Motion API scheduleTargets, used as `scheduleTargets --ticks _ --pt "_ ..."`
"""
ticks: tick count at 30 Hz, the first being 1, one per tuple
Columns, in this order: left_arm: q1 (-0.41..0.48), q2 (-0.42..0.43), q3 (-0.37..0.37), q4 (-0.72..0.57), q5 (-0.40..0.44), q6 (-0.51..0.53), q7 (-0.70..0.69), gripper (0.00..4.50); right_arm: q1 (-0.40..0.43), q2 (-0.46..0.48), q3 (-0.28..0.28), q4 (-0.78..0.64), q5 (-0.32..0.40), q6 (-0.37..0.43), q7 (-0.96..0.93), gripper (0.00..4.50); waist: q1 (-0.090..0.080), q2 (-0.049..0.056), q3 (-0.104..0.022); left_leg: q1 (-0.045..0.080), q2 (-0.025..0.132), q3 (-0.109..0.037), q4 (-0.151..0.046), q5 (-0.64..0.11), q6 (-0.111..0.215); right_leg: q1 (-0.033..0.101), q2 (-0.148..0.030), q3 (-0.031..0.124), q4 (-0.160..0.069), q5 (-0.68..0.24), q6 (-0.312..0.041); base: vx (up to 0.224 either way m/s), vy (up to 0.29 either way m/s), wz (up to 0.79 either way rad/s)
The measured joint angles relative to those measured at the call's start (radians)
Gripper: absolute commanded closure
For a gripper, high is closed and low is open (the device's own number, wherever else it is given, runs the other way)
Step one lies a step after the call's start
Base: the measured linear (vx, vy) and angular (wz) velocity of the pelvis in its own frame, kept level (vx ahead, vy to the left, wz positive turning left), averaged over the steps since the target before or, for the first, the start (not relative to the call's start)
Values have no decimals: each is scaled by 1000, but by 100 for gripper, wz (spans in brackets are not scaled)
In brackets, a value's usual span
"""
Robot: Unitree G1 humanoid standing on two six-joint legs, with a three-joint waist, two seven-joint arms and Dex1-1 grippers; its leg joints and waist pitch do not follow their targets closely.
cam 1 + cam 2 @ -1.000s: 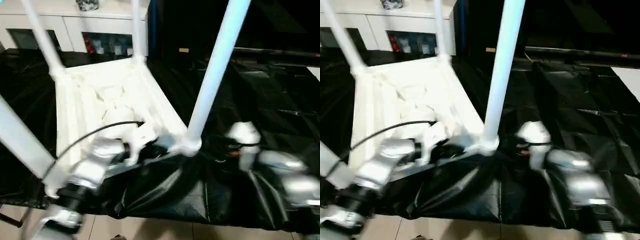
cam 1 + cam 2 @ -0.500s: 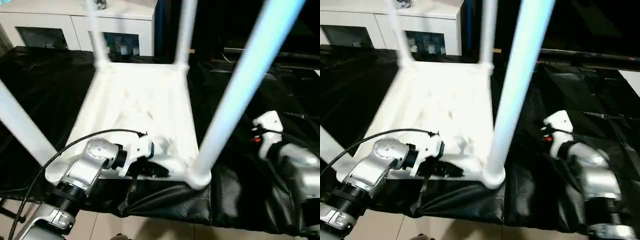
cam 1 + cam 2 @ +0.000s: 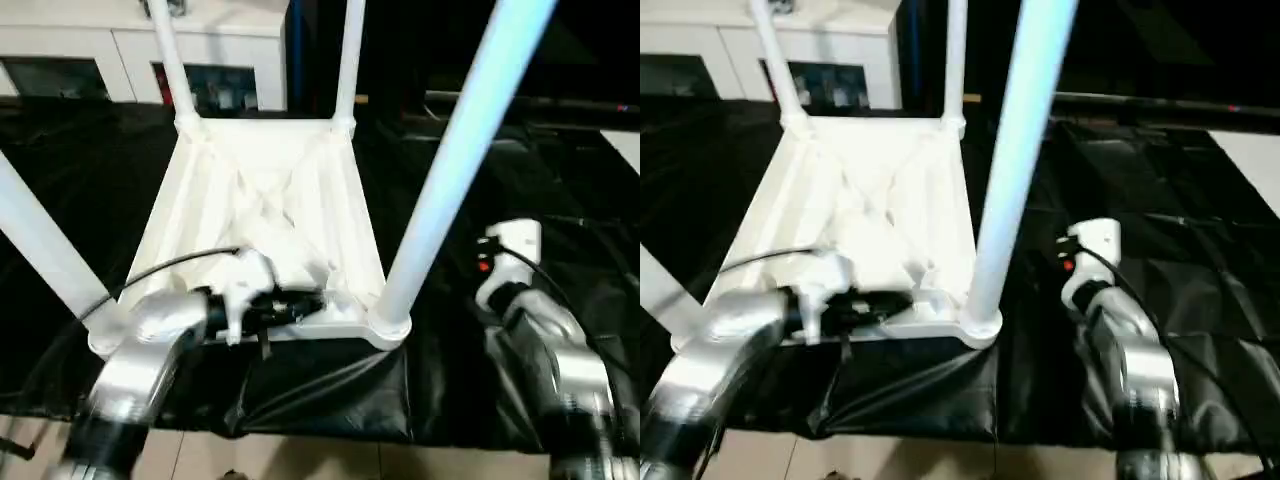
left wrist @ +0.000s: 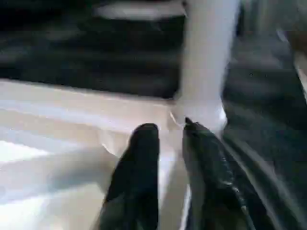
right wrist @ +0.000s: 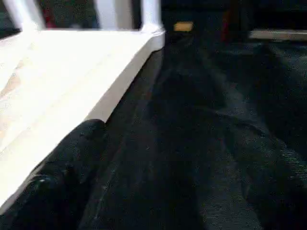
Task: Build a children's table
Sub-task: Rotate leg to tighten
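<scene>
So the children's table (image 3: pixel 265 215) sits upside down on the black-covered desk (image 3: pixel 560 200), legs up, left tool (image 4: pixel 169 143) nearly clenched at its near rim, right tool beside its right edge, can't tell its state.

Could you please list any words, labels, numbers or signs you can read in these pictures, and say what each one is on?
None can be read.
The table and its legs are plain white, with no print.
The items on the cabinet shelf behind are too blurred to read.
The right arm's wrist bears a small red mark, not a readable sign.
</scene>
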Motion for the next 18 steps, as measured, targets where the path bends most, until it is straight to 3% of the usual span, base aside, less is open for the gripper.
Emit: scheduleTargets --ticks 6,9,14,18 --pt "81 -169 185 -114 49 8 409 288 92 12 -29 -213 -30 45 -126 0 4 0 0 -1 0 0 1 0 0 1 0 1 -2 -3 6 0 0 0" --pt "122 -254 276 -149 73 10 601 258 173 8 18 -334 -107 99 -153 0 0 4 -1 0 -1 -1 0 0 0 2 1 1 -2 -5 9 0 0 0" --pt "229 -283 256 -184 105 25 682 258 261 7 112 -369 -132 129 -143 0 -14 7 -2 -1 -1 -5 -2 0 0 1 2 1 -3 -6 11 0 0 0" --pt "250 -335 232 -190 136 34 747 258 271 44 112 -371 -126 149 -167 0 -17 0 -2 -3 -1 -5 -1 0 0 1 2 1 -4 -6 12 0 0 0"
